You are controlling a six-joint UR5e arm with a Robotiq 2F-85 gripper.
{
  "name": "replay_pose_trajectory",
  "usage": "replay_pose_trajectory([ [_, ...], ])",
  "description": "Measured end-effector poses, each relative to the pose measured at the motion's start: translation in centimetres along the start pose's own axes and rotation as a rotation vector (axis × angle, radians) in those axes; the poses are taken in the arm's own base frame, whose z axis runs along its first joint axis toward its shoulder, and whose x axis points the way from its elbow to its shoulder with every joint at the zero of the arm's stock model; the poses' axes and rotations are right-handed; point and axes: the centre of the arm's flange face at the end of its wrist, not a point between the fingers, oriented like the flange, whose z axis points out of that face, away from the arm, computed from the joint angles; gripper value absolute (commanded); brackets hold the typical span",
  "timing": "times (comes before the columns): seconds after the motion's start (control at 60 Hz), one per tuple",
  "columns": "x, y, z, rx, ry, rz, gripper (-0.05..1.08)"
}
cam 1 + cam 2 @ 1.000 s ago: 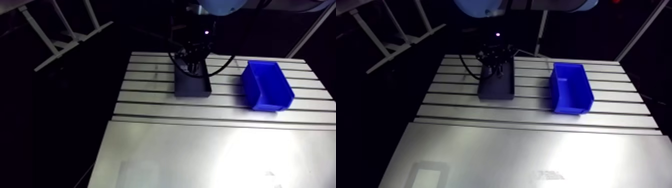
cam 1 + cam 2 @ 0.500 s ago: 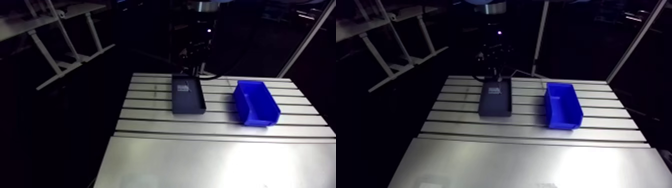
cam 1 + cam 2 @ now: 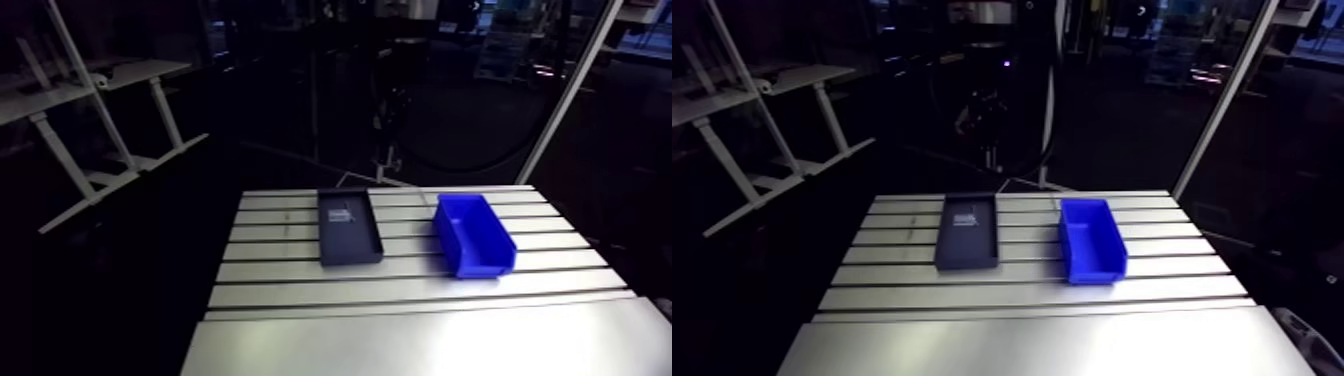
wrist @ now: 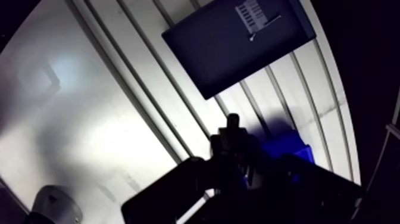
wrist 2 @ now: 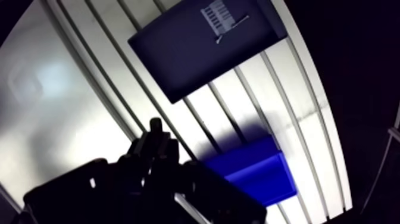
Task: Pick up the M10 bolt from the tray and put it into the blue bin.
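Wrist view had the dark gripper point(image 4: 233, 126) hanging above the slotted table point(image 4: 89, 113), over the blue bin point(image 5: 257, 174); its grip I couldn't make out. A slim pale fastener point(image 4: 266, 26) lay by the white label point(image 4: 252, 11) at one end of the black tray point(image 4: 220, 56), just beside the bin.

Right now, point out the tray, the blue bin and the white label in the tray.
tray point(image 3: 350, 242): arm view, bare floor at its near end.
blue bin point(image 3: 470, 228): arm view, its inner floor.
white label point(image 4: 250, 11): wrist view, middle of the label.
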Motion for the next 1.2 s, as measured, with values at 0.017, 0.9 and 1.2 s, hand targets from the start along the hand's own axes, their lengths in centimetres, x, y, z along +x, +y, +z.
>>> replay_pose_trajectory([
  [0.017, -0.3, 0.1, -0.2, 0.001, 0.0, -0.015, 1.07],
  [0.9, -14.3, 6.1, -1.0, -0.014, 0.0, -0.528, 1.07],
  [1.2, -15.3, 6.8, 0.5, -0.047, -0.03, -0.526, 1.07],
])
